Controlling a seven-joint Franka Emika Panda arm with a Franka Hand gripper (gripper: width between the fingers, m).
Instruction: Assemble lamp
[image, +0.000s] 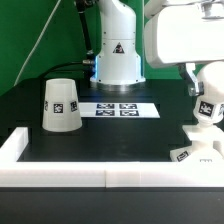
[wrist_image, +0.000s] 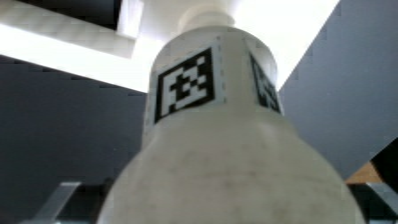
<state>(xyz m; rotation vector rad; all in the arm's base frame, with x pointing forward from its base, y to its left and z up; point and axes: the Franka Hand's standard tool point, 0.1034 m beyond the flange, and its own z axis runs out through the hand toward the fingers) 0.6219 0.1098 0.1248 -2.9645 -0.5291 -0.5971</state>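
My gripper (image: 204, 97) is shut on the white lamp bulb (image: 207, 111) at the exterior view's right and holds it upright over the flat square lamp base (image: 203, 147). I cannot tell whether the bulb touches the base. In the wrist view the bulb (wrist_image: 217, 130) fills the picture, tag toward the camera, between my fingers (wrist_image: 59, 201); my gripper (wrist_image: 222, 208) is closed around its wide end. The tapered white shade (image: 60, 105) stands with its wide end down on the black table at the exterior view's left, far from the gripper.
The marker board (image: 119, 108) lies flat in the middle of the table in front of the robot's white body (image: 117, 52). A low white wall (image: 70, 167) runs along the table's front and left edges, and the base lies against its right corner.
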